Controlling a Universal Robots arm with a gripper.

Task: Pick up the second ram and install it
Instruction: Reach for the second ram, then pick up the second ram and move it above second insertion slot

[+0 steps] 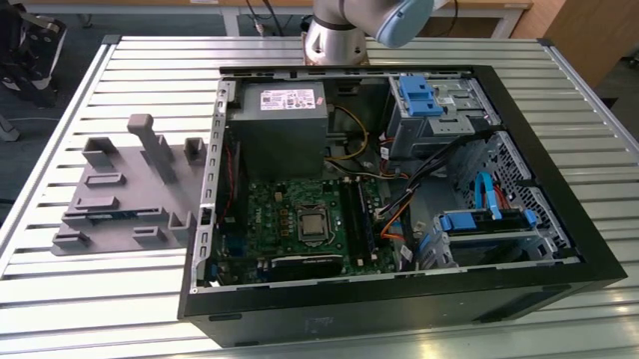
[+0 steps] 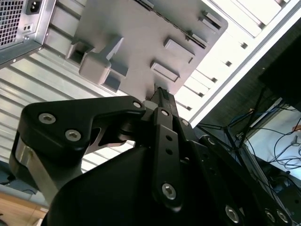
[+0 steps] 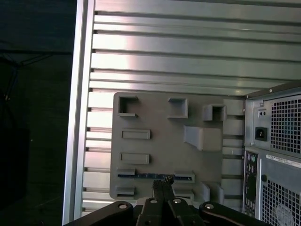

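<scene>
Blue-green second ram lies in the grey holder tray; jaws seemingly together, hovering above it.

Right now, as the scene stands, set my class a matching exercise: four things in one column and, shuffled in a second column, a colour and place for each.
Things
1. ram
2. tray
3. power supply
4. motherboard

Colour and place
A. green board lying flat inside the case
B. grey, on the table beside the case
C. blue-green strip lying in the tray
D. grey box with a white label, inside the case

Pairs: 1-C, 2-B, 3-D, 4-A
</scene>
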